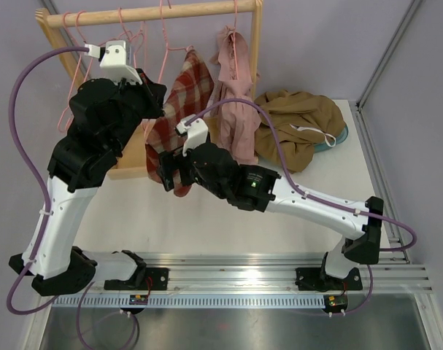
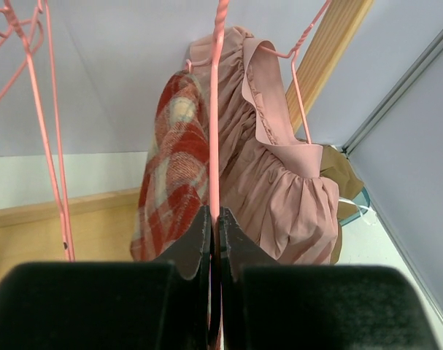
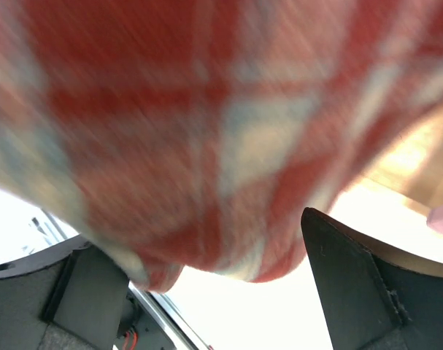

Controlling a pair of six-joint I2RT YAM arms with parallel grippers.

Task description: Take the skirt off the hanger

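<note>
At the back of the counter (image 1: pixel 206 219), a red plaid skirt (image 1: pixel 179 109) hangs from a wooden rail (image 1: pixel 155 13), beside a dusty pink garment (image 1: pixel 232 109) on its own wire hanger. The left gripper (image 2: pixel 214 219) has its jaws pinched tight on the straight wire of a pink hanger (image 2: pixel 214 109). From above, the left arm's dark body covers that grip, and whether this wire carries the skirt cannot be made out. The right gripper (image 3: pixel 192 230) sits at the skirt's lower hem with its jaws spread wide, one on either side of the cloth. Its wrist view is filled by blurred plaid, so contact with the fabric is unclear. A heap of brown clothing (image 1: pixel 294 127) lies on the counter to the right, partly hiding something teal beneath it.
</note>
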